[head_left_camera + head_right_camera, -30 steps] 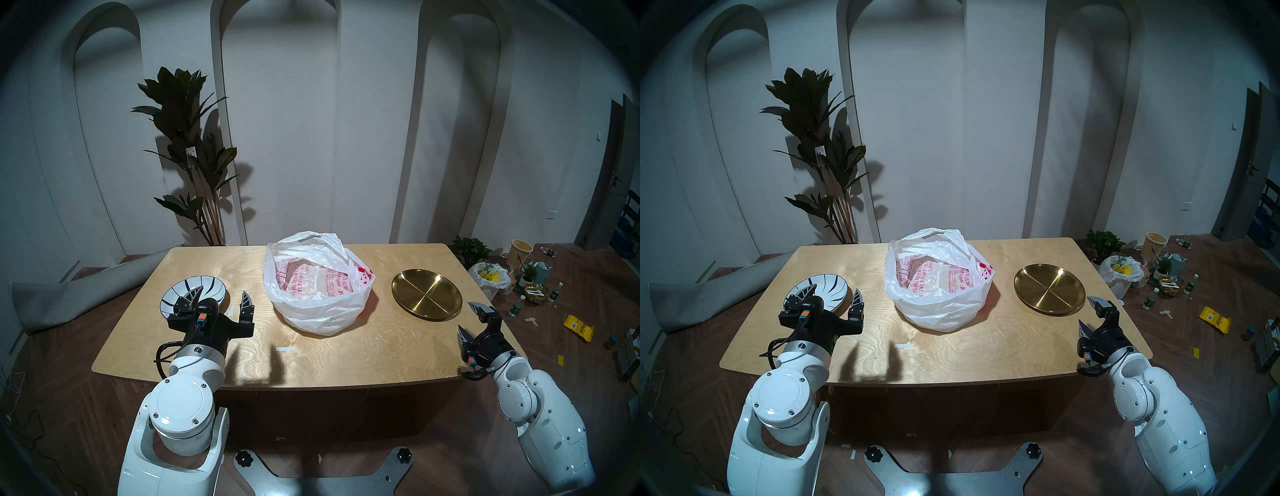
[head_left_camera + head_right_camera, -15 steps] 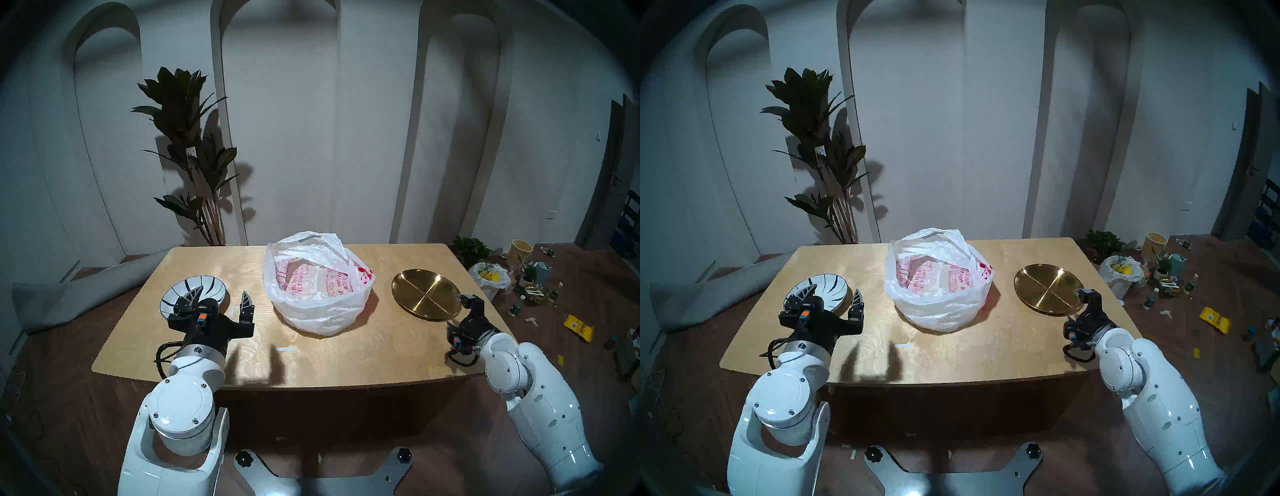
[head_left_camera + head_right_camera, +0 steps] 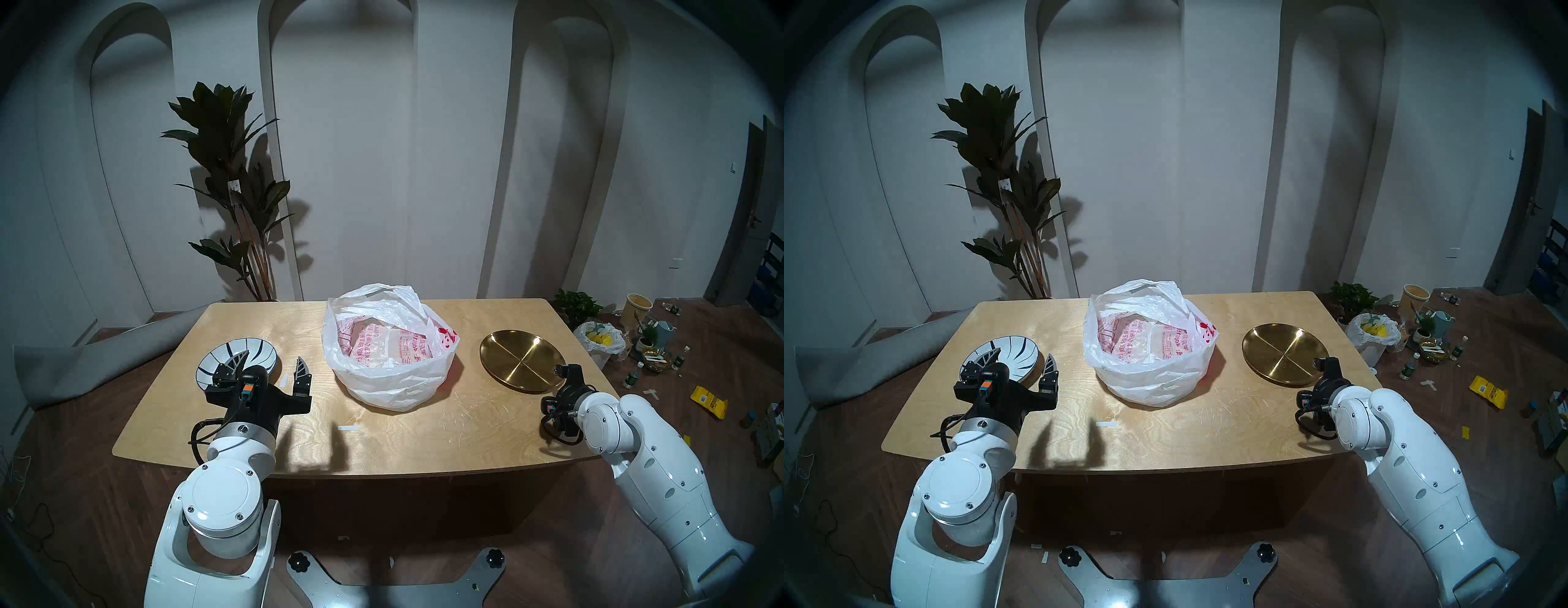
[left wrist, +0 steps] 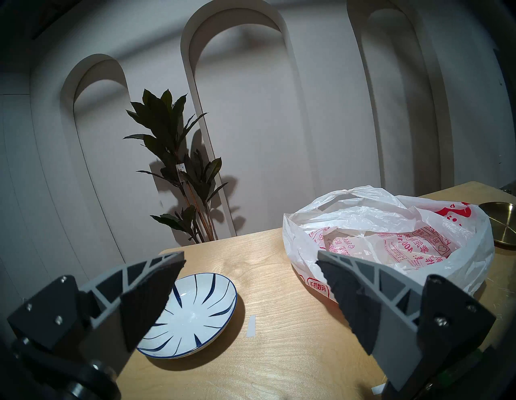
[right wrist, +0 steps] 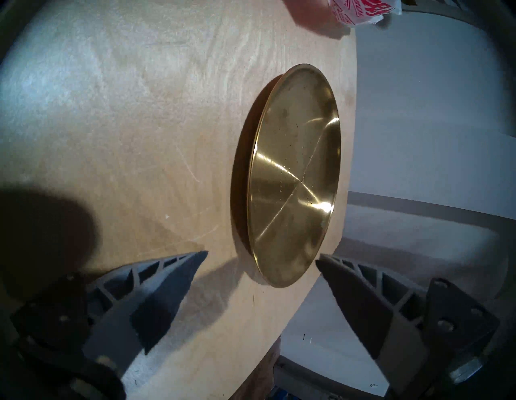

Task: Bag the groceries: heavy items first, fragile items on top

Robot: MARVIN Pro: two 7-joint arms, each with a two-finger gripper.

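Observation:
The gold metal plate lies on the right of the wooden table. My right gripper is open and turned on its side at the plate's near right rim. In the right wrist view the rim lies between the two spread fingers. The white striped plate lies at the left. My left gripper is open and empty, hovering just in front of it. The white plastic bag with red print stands open in the middle.
Two white tape strips lie on the table. A tall potted plant stands behind the table's left corner. A grey rolled mat lies on the floor at left. Bottles, pots and a yellow packet litter the floor at right.
My right arm has reached forward and leftward to the gold plate, rolling the wrist so the open fingers now straddle its near rim. The left arm, both plates and the bag have not moved.

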